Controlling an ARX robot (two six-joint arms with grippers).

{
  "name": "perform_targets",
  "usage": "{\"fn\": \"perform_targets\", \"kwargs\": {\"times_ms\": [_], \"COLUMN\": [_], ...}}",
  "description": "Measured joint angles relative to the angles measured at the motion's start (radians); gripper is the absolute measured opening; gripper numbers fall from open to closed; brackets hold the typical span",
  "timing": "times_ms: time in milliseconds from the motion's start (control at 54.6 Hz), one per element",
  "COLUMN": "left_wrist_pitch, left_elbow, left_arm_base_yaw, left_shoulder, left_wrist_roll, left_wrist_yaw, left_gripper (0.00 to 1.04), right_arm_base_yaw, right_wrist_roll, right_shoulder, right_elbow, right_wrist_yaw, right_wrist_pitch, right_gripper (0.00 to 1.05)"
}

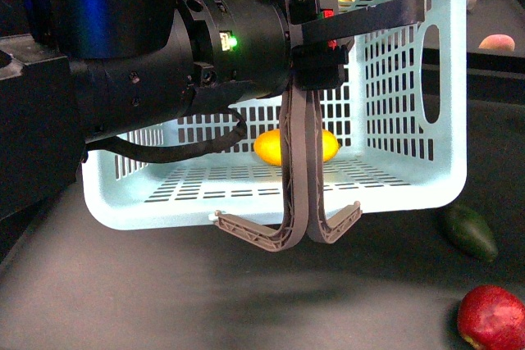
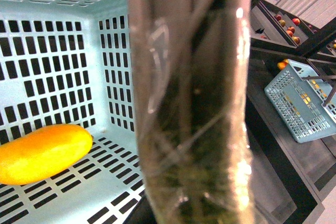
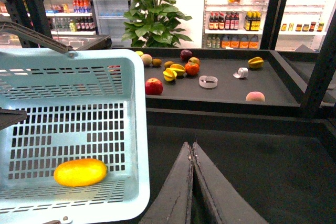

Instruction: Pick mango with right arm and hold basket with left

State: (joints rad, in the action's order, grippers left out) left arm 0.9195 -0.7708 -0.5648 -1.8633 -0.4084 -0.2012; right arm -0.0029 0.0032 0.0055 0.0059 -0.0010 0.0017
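The pale turquoise basket [image 1: 410, 178] hangs tipped towards me, its open side facing the camera. My left gripper [image 1: 316, 38] is shut on its two grey-brown handles [image 1: 295, 170], which are pressed together and fill the middle of the left wrist view [image 2: 189, 103]. The yellow-orange mango [image 1: 267, 147] lies inside the basket on the slotted wall, partly behind the handles. It also shows in the left wrist view [image 2: 42, 153] and the right wrist view [image 3: 80, 172]. My right gripper [image 3: 192, 148] is shut and empty, above the dark table just beside the basket's rim [image 3: 137, 129].
A dark green fruit [image 1: 470, 231] and a red apple [image 1: 490, 317] lie on the table at the right. On the far table lie a red apple [image 3: 153, 86], a peach [image 3: 255, 96], a star fruit [image 3: 255, 62] and a tape roll [image 3: 208, 81]. Another basket [image 2: 302, 103] stands further off.
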Motion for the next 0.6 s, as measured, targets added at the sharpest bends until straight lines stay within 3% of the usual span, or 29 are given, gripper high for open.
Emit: {"fn": "perform_targets", "kwargs": {"times_ms": [146, 384, 403, 476, 549, 604], "left_wrist_pitch": [0.0, 0.0, -0.002, -0.12, -0.193, -0.228], "left_elbow": [0.0, 0.0, 0.0, -0.043, -0.085, -0.113], "left_arm_base_yaw": [0.0, 0.0, -0.002, -0.036, -0.049, -0.048], "left_shoulder": [0.0, 0.0, 0.0, -0.006, -0.017, -0.025], "left_wrist_roll": [0.005, 0.004, 0.008, 0.008, -0.03, -0.08], "left_wrist_yaw": [0.0, 0.0, 0.018, 0.318, 0.497, 0.578], "left_gripper": [0.06, 0.06, 0.06, 0.06, 0.06, 0.05], "right_arm_base_yaw": [0.0, 0.0, 0.0, 0.0, 0.0, 0.0], "right_wrist_roll": [-0.002, -0.002, -0.002, -0.002, -0.002, -0.002], "right_shoulder": [0.0, 0.0, 0.0, 0.0, 0.0, 0.0], "right_elbow": [0.0, 0.0, 0.0, 0.0, 0.0, 0.0], "right_wrist_yaw": [0.0, 0.0, 0.0, 0.0, -0.003, -0.002], "right_wrist_pitch": [0.0, 0.0, 0.0, 0.0, 0.0, 0.0], "right_gripper": [0.05, 0.58, 0.61, 0.74, 0.85, 0.93]}}
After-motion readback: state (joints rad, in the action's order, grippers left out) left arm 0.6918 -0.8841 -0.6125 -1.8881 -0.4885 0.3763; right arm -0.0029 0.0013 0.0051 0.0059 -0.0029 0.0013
